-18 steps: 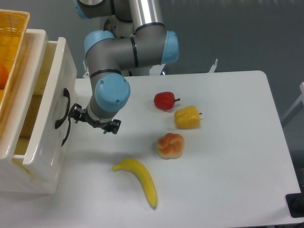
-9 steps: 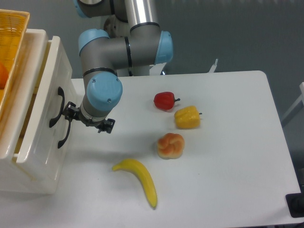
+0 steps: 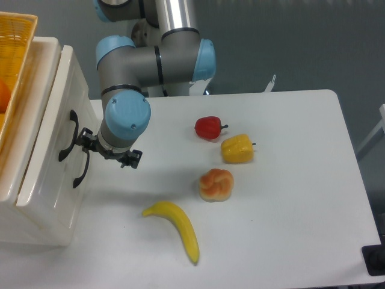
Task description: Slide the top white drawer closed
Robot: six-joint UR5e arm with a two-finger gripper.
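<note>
Top drawer (image 3: 45, 126): stiff, glossy, likely light and free-sliding; best pushed flat beside black handle (image 3: 67, 135); jaws wide open.

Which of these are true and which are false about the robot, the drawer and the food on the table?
1. The gripper is right up at the front of the top white drawer. True.
2. The banana is inside the drawer. False: it lies on the table.
3. The red pepper sits beside the yellow pepper. True.
4. The top white drawer is pulled far out over the table. False: it is almost shut, with only a thin gap left.
5. The robot is holding the bread roll. False: it lies alone on the table.
</note>
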